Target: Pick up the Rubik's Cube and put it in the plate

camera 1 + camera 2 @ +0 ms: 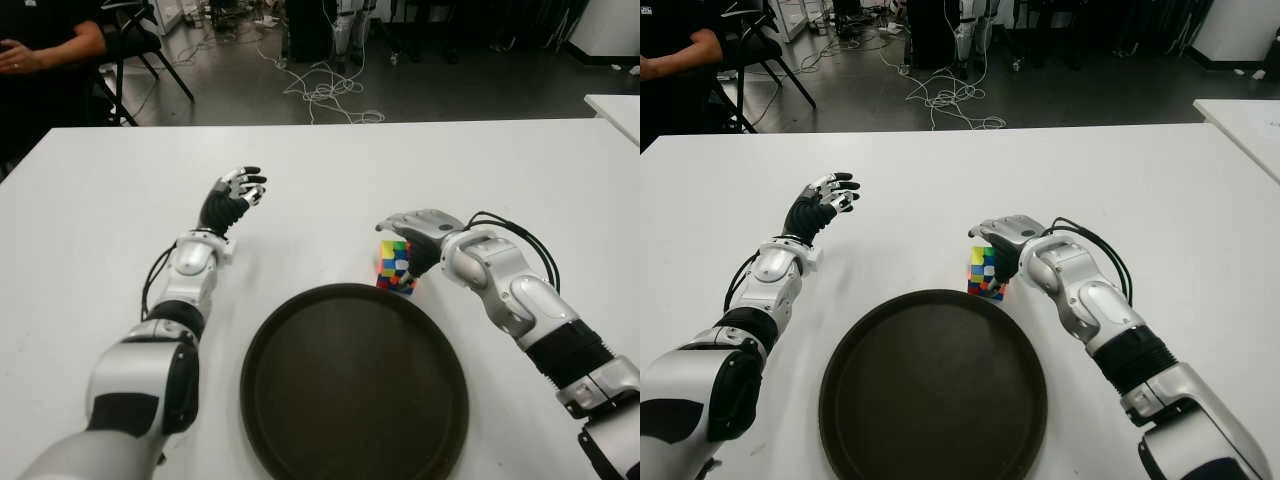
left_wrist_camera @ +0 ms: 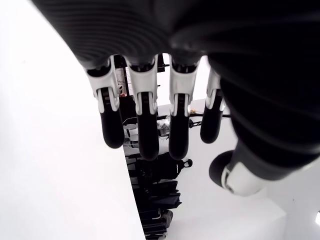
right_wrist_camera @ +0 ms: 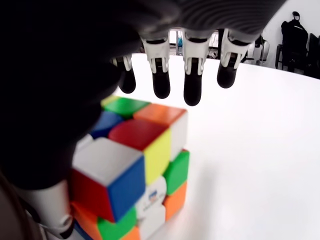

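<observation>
White table surface (image 1: 560, 170) fills the near field; beyond its far edge lies a dark floor with a tangle of cables (image 1: 325, 95), chair legs, and a seated person (image 1: 45, 50) at the far left corner. A second white table (image 1: 618, 108) shows at the right edge. The right hand (image 1: 415, 240) is positioned beside the Rubik's Cube (image 1: 394, 266), palm toward it, with the cube on the thumb side. In the right wrist view the four fingers (image 3: 192, 75) extend straight out past the cube's far top edge without touching it, while the dark palm and thumb base cover the near side of the cube; the hand is released and is not grasping the cube. The cube (image 3: 135, 170) stands on the table with its layers slightly twisted out of line, showing red, yellow, green, orange, blue and white faces. The plate (image 1: 355, 385), a round dark tray, lies just on the thumb side of the right hand, its far rim close to the cube's base; whether rim and cube touch cannot be determined. The left hand (image 1: 235, 195) is raised above the table, well apart from the cube and to the far left of the plate, fingers (image 2: 145, 130) loosely extended and holding nothing.
</observation>
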